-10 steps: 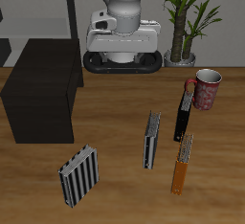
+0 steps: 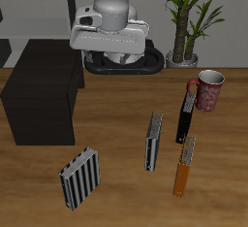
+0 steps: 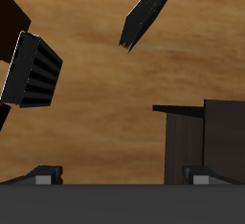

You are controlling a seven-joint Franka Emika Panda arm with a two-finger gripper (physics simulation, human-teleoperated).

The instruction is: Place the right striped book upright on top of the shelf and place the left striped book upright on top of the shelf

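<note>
Striped in black and grey-white, the left striped book stands on edge nearest the counter's (image 2: pixel 116 197) front edge; the right striped book stands on edge farther back. Behind them the shelf (image 2: pixel 44 90) top is bare, so no grasp seems begun. Next comes a move over the shelf. The end effector (image 3: pixel 122 173) is high, fingers (image 3: pixel 46 173) spread wide, holding nothing.

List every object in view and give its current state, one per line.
right striped book: on the table, standing on its edge.
left striped book: on the table, resting on its edge.
shelf: top bare.
black book: on the table.
orange book: on the table.
mug: upright.
gripper: open, empty.
</note>
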